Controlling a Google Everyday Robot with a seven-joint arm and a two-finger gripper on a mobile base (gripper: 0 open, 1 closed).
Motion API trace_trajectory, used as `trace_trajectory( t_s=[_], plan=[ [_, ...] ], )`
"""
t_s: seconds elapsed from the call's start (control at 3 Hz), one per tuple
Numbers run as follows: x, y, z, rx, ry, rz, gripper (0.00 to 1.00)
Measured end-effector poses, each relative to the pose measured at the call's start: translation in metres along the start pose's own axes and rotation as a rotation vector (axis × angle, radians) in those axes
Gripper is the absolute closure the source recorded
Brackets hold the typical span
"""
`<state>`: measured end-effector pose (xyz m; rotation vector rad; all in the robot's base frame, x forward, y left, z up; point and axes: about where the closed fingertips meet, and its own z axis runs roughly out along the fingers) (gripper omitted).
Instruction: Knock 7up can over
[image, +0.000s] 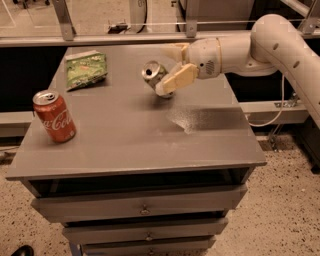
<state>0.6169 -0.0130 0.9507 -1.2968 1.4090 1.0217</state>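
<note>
The 7up can is on the grey table near its far middle, tilted strongly to the left with its silver top facing the camera. My gripper comes in from the right on a white arm. Its two cream fingers are spread apart, one pressed against the can's right side and one behind the can. The can's lower right side is hidden by the front finger.
A red Coca-Cola can stands upright near the table's left edge. A flat green snack bag lies at the far left. Drawers sit below the tabletop. A rail and cable run behind and to the right.
</note>
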Motion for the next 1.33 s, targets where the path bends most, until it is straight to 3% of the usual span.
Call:
trace_trajectory(
  t_s=[0.33,0.67,1.0,1.33],
  plan=[
    [0.006,0.026,-0.001,-0.048,-0.005,0.029,0.0],
    [0.007,0.026,-0.002,-0.048,-0.003,0.031,0.0],
    [0.018,-0.006,-0.033,-0.006,0.008,-0.013,0.0],
    [0.011,-0.011,-0.04,0.009,0.001,-0.029,0.0]
  ],
)
